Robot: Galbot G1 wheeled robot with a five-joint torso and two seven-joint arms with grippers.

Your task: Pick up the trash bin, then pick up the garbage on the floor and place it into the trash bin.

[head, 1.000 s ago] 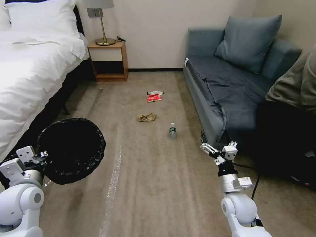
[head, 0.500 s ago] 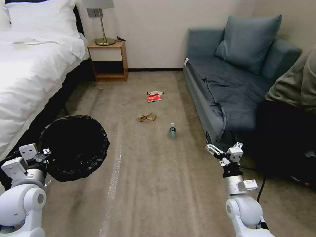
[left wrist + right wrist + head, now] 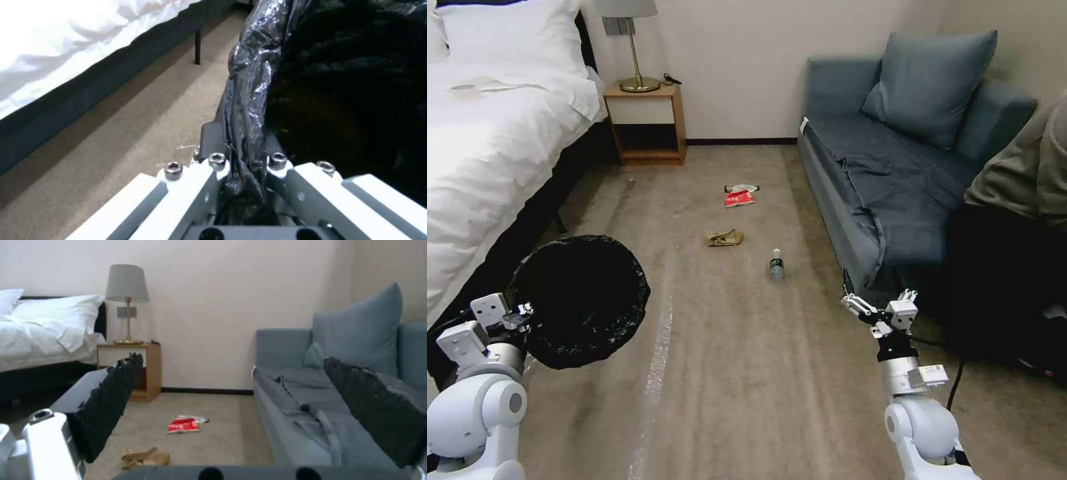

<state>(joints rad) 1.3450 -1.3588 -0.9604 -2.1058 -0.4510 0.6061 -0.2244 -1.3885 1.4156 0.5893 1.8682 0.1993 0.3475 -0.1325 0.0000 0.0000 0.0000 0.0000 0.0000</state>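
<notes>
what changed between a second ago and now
The right gripper drew back toward the robot and out toward the sofa, open and empty. The left gripper, clamped on the trash bin, shifted it slightly inward. The snack packet, paper bag and bottle stayed put.

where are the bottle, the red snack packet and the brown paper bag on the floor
bottle (image 3: pixel 776 266): head view, on its green label.
red snack packet (image 3: pixel 740 198): head view, middle of its red face.
brown paper bag (image 3: pixel 724 237): head view, centre of the crumpled paper.
</notes>
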